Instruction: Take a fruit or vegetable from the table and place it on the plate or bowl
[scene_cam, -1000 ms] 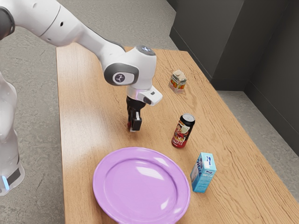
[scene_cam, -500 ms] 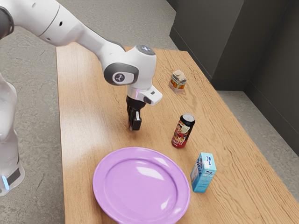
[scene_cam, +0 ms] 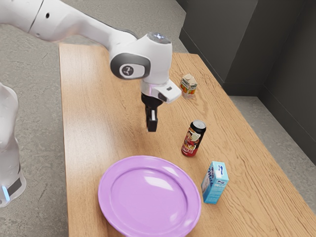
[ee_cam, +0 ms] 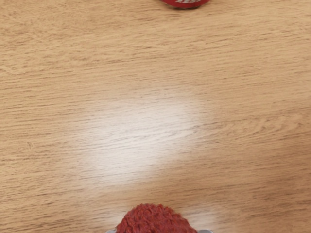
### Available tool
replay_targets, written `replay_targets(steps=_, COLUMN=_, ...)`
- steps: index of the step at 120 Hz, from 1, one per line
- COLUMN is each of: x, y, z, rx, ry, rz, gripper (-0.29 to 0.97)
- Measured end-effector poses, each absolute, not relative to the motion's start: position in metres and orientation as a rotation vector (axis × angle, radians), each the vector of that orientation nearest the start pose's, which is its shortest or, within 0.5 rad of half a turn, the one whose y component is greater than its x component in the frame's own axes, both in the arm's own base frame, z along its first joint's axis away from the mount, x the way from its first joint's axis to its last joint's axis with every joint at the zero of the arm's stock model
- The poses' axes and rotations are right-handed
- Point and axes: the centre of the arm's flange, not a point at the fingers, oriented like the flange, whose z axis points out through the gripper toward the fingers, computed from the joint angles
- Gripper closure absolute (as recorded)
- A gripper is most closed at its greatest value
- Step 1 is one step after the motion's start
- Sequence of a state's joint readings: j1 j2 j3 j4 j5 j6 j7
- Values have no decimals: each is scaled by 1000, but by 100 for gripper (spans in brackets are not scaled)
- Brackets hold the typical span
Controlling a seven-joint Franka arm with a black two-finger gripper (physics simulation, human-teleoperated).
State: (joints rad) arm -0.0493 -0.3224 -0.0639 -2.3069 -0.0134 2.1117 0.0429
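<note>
A small red bumpy fruit (ee_cam: pixel 153 221) sits right under my hand in the wrist view, with the wooden table (ee_cam: pixel 146 111) well below it. In the exterior view my gripper (scene_cam: pixel 152 125) hangs above the table, fingers close together and shut on the fruit, which they largely hide. The purple plate (scene_cam: pixel 148 195) lies at the table's near edge, below the gripper and a little toward the exterior view's left.
A red drink can (scene_cam: pixel 193 138) stands to the exterior view's right of the gripper; its rim shows as a red can (ee_cam: pixel 184 2) in the wrist view. A blue carton (scene_cam: pixel 215 182) stands beside the plate. A small juice carton (scene_cam: pixel 188 84) stands farther back.
My gripper has risen from the table and shifted toward the exterior view's right, taking the red fruit up with it.
</note>
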Motion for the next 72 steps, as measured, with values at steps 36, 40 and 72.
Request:
replay_targets(steps=36, x=440, y=-125, z=527, rx=-3061, ry=447, rz=-230, gripper=54)
replay_targets(steps=40, x=436, y=-134, z=528, rx=-3054, ry=472, rz=-229, gripper=54)
replay_targets(steps=72, x=408, y=-192, z=530, rx=-3015, ry=636, rz=-203, gripper=55)
